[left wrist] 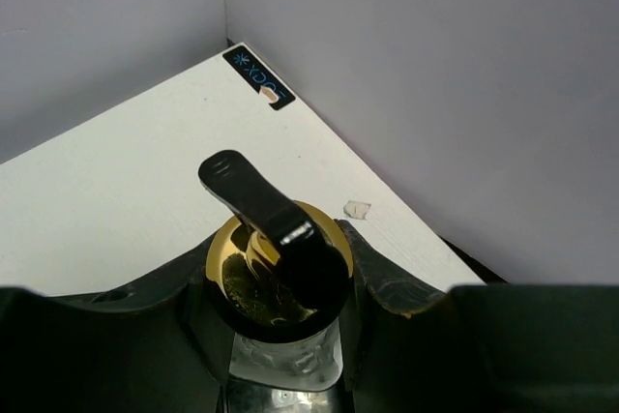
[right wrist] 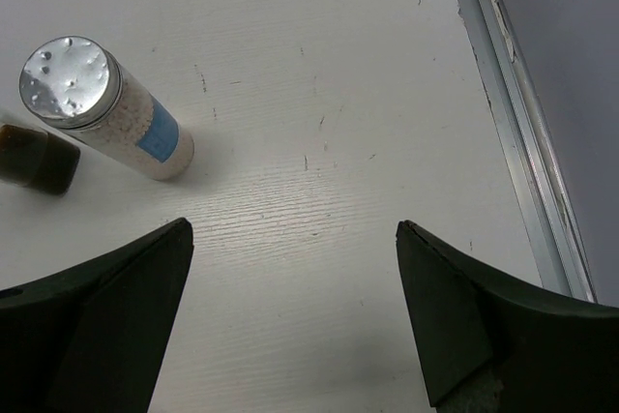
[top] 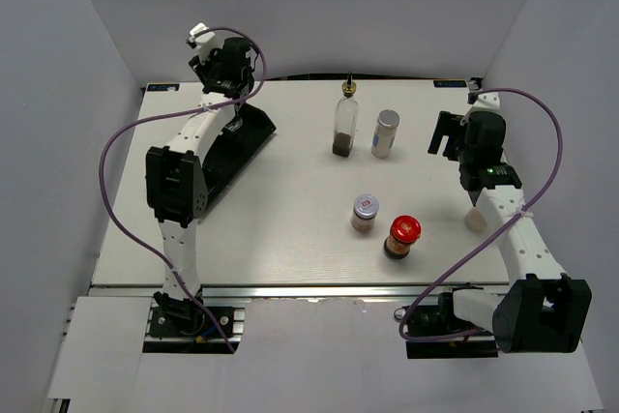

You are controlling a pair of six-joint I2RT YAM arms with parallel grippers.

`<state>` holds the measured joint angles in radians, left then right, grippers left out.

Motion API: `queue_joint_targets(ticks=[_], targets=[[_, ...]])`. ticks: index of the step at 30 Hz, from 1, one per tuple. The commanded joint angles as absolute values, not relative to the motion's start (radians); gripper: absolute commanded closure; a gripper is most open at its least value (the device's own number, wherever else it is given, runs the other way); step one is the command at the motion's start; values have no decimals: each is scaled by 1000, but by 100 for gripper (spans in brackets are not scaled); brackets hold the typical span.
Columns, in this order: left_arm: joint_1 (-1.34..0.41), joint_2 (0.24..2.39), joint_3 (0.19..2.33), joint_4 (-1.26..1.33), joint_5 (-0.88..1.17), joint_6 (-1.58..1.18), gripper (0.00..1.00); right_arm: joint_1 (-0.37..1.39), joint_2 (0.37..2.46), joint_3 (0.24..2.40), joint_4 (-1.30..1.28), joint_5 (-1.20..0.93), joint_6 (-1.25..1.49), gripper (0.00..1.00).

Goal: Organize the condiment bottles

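Observation:
My left gripper (top: 224, 70) is at the table's back left, above the far end of the black tray (top: 242, 142). In the left wrist view its fingers are around a clear glass cruet (left wrist: 276, 268) with a gold-black spout; the top view hides that cruet. A second cruet (top: 345, 123) stands at the back centre, beside the white silver-capped shaker (top: 385, 132). The silver-lidded jar (top: 366, 212) and the red-lidded jar (top: 402, 236) stand nearer the front. My right gripper (top: 447, 132) is open and empty, right of the shaker (right wrist: 97, 108); it (right wrist: 295, 268) hangs over bare table.
Grey walls enclose the table on the left, back and right. A metal rail (right wrist: 513, 113) runs along the table's front edge. A dark sticker (left wrist: 258, 76) marks the back left corner. The second cruet's brown base (right wrist: 34, 162) shows at the right wrist view's left edge.

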<state>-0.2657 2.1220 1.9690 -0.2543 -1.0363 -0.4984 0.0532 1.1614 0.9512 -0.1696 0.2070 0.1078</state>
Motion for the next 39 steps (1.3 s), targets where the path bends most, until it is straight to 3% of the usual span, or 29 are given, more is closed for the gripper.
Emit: queue_joint_targets(ticks=[1, 3, 4, 10, 14, 20, 30, 33, 37, 39], targets=[[-268, 2092, 1956, -166, -1069, -512, 49, 51, 1163, 982, -158, 218, 97, 11], [-271, 2091, 1951, -166, -1072, -509, 40, 51, 1158, 982, -160, 216, 98, 11], [-275, 2092, 1948, -164, -1072, -508, 30, 51, 1157, 980, -160, 215, 98, 11], [-288, 2085, 1936, -178, -1072, -477, 22, 51, 1149, 977, -160, 212, 101, 11], [-298, 2036, 1916, -189, -1055, -479, 2, 51, 1144, 976, -160, 198, 104, 10], [-302, 1933, 1856, -195, -1022, -482, 2, 51, 1132, 976, -161, 183, 106, 11], [-302, 1654, 1703, -166, -793, -417, 2, 51, 1062, 945, -135, 164, 115, 11], [-302, 1565, 1655, -158, -604, -338, 2, 51, 1045, 946, -133, 155, 110, 10], [-331, 1523, 1621, -161, -110, -163, 2, 51, 1031, 950, -132, 129, 112, 11], [-382, 1540, 1618, -169, -57, -114, 2, 49, 1034, 951, -130, 112, 113, 10]])
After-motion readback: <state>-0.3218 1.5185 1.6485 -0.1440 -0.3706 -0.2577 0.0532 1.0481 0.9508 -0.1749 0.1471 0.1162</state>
